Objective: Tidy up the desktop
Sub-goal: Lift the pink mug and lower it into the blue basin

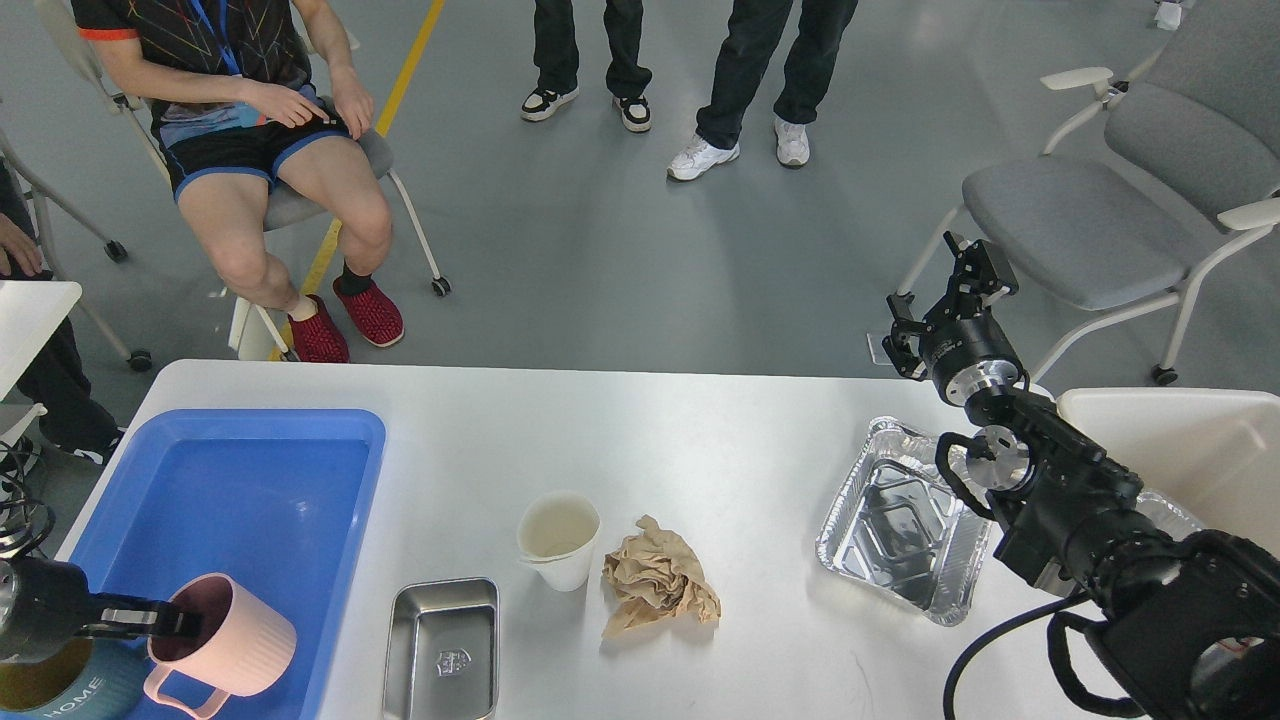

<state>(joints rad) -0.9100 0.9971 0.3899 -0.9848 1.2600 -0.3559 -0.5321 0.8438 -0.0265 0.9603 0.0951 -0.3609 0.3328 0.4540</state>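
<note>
Counter (700, 440) spans your view, bearing blue tray (345, 500); your left end effector (165, 622) pinches the pink mug (235, 645) rim over it; right end effector (940, 300) is parted, holding nothing.

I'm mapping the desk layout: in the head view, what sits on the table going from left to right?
Blue tray holding the pink mug → steel tin → white paper cup → crumpled brown paper → foil tray.
</note>
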